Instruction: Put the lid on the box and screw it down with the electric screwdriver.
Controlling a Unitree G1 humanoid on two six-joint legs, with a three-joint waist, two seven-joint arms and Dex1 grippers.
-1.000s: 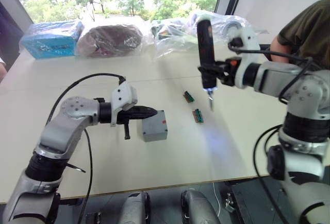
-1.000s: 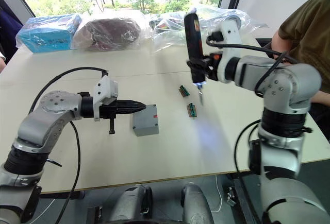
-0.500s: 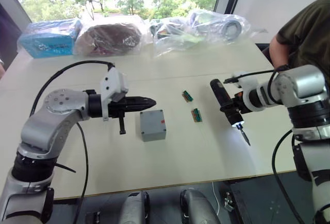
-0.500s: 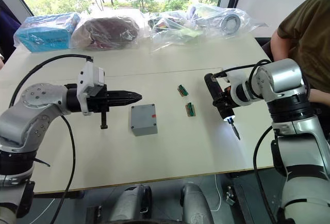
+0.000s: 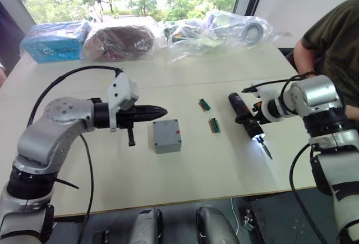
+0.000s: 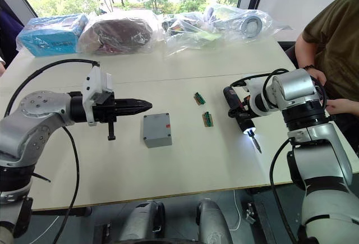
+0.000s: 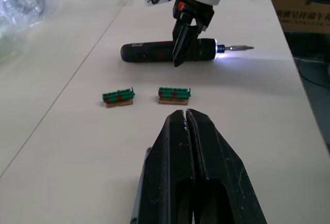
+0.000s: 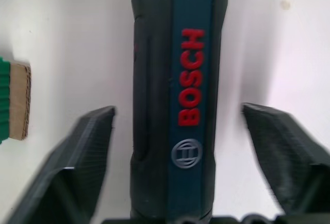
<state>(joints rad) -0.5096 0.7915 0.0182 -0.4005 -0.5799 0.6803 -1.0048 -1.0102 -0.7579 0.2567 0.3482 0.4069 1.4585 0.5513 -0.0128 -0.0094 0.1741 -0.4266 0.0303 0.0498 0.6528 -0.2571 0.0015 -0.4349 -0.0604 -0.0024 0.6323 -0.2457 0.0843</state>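
The grey box (image 5: 166, 136), with a red mark on its flat closed top, sits mid-table; I cannot tell the lid apart from it. My left gripper (image 5: 160, 111) is shut and empty, hovering just behind and left of the box, fingers (image 7: 206, 157) pressed together. The black electric screwdriver (image 5: 245, 119) lies on the table to the right, white light on at its tip, bit pointing toward the front edge. My right gripper (image 8: 178, 113) is open and straddles the screwdriver (image 8: 178, 95), with a gap on each side.
Two small green-and-red blocks (image 5: 205, 105) (image 5: 214, 125) lie between the box and the screwdriver. Plastic bags (image 5: 120, 39) and a blue package (image 5: 53, 41) line the far edge. A person in a dark shirt (image 5: 331, 36) sits at the right.
My right arm swung the screwdriver down from upright over the blocks to the table at the right. My left gripper rose a little beside the box.
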